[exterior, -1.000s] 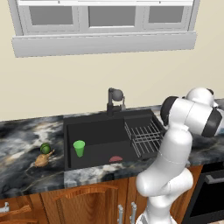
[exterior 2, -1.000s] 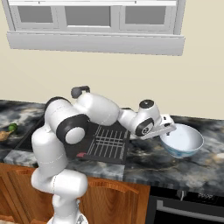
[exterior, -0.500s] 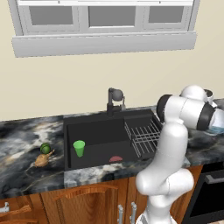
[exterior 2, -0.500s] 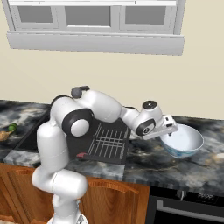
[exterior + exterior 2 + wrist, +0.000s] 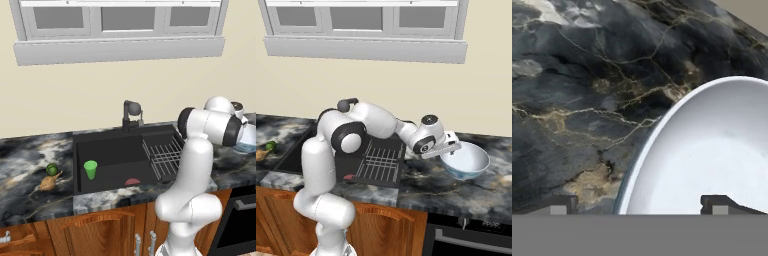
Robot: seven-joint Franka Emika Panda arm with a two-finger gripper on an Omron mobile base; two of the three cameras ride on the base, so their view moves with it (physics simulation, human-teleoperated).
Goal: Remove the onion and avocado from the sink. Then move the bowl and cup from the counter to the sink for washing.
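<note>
The white bowl (image 5: 468, 161) with a bluish rim sits on the marbled counter (image 5: 421, 185) right of the sink (image 5: 112, 150). My gripper (image 5: 451, 150) is open at the bowl's left rim. In the hand view the rim of the bowl (image 5: 712, 150) runs between my fingertips (image 5: 559, 205), one outside over the counter (image 5: 572, 100) and one inside. The green cup (image 5: 90, 169) stands upright in the black basin. The avocado (image 5: 51, 170) and the onion (image 5: 47, 183) lie together on the counter left of the sink.
A dark faucet (image 5: 131, 114) rises behind the basin, and a wire rack (image 5: 162, 155) fills its right section. A small red item (image 5: 132, 181) lies on the basin floor. A dark oven front (image 5: 471, 235) sits below the counter at the right.
My hand has shifted a little to the right, closer onto the bowl's rim. The cup, onion and avocado have not moved.
</note>
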